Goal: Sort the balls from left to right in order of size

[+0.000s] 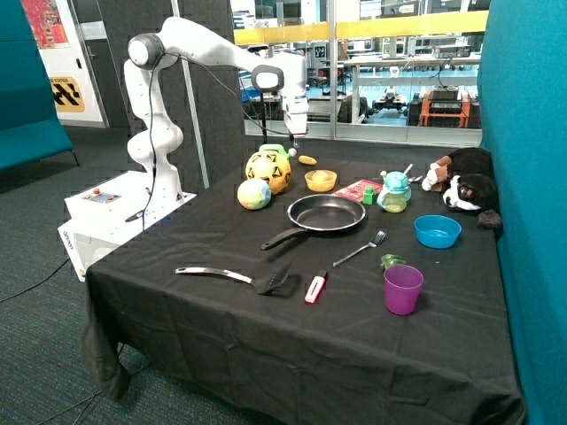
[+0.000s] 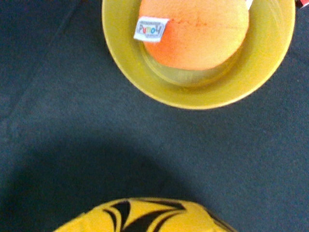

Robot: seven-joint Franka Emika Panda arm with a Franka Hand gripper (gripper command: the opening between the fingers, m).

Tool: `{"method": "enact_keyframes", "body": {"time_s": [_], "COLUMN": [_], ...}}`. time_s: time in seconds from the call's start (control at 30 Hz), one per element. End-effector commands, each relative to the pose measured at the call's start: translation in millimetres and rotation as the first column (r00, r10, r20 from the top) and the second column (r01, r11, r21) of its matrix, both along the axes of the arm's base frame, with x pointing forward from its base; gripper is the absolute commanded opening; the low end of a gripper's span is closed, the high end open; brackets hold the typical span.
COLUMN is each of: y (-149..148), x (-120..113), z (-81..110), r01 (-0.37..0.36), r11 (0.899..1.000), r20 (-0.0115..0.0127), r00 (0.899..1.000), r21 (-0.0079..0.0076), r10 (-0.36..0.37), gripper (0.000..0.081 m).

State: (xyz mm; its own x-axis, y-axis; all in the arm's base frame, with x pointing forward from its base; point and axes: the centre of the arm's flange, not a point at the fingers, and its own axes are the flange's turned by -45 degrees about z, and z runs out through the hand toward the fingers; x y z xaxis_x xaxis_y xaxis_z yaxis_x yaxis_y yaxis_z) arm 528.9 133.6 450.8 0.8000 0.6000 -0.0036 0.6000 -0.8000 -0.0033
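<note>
The black table carries everything, and the claw hangs above its far part, over the cloth between the football and the yellow bowl; whether its fingers are open or closed I cannot tell, and I see nothing held in it. The big yellow football with black markings stands just below the claw and a little toward the robot base. The pastel ball lies touching the football, on the side farther from the claw. The small orange-yellow ball, with a white label, rests inside the bowl, near the claw on the side opposite the football. A black frying pan lies beyond the bowl from the claw, nearer the table's front.
</note>
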Motion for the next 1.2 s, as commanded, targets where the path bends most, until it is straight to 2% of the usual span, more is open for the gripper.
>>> {"method": "enact_keyframes", "body": {"time_s": [0.0, 0.43, 0.47, 0.5, 0.53, 0.57, 0.6, 0.63, 0.7, 0.73, 0.77, 0.8, 0.83, 0.87, 0.97, 1.17], "y": [8.0, 13.2, 13.4, 13.4, 13.2, 12.7, 12.1, 11.2, 9.3, 8.3, 7.3, 5.8, 5.0, 3.9, 2.2, 0.7], "x": [12.3, 26.1, 27.3, 28.2, 29.5, 30.5, 31.4, 32.1, 33.3, 33.9, 34.6, 35.6, 36.3, 37.0, 38.3, 41.6], "z": [-10.8, -16.4, -18.2, -19.7, -22.1, -24.5, -26.9, -29.5, -35.1, -38.0, -41.1, -45.5, -48.1, -50.9, -54.9, -58.5], "r01": [0.009, 0.006, 0.01, 0.013, 0.019, 0.024, 0.028, 0.032, 0.041, 0.045, 0.055, 0.057, 0.067, 0.066, 0.069, 0.075], "r11": [1.0, 1.0, 1.0, 1.0, 1.0, 1.0, 1.0, 0.999, 0.999, 0.999, 0.998, 0.998, 0.998, 0.998, 0.998, 0.997], "r20": [0.0049, 0.0049, 0.0049, 0.0049, 0.0049, 0.0049, 0.0049, 0.0049, 0.0049, 0.0049, 0.0049, 0.0049, 0.0049, 0.0049, 0.0049, 0.0049], "r00": [1.0, 1.0, 1.0, 1.0, 1.0, 1.0, 1.0, 0.999, 0.999, 0.999, 0.998, 0.998, 0.998, 0.998, 0.998, 0.997], "r21": [-0.0005, -0.0005, -0.0005, -0.0005, -0.0005, -0.0005, -0.0005, -0.0005, -0.0005, -0.0005, -0.0005, -0.0005, -0.0005, -0.0005, -0.0005, -0.0005], "r10": [-0.009, -0.006, -0.01, -0.013, -0.019, -0.024, -0.028, -0.032, -0.041, -0.045, -0.055, -0.057, -0.067, -0.066, -0.069, -0.075], "gripper": [0.0738, 0.0786, 0.0393, 0.0196, 0.0502, 0.0655, 0.0732, 0.077, 0.0798, 0.0399, 0.02, 0.0504, 0.0656, 0.0732, 0.0798, 0.0808]}}
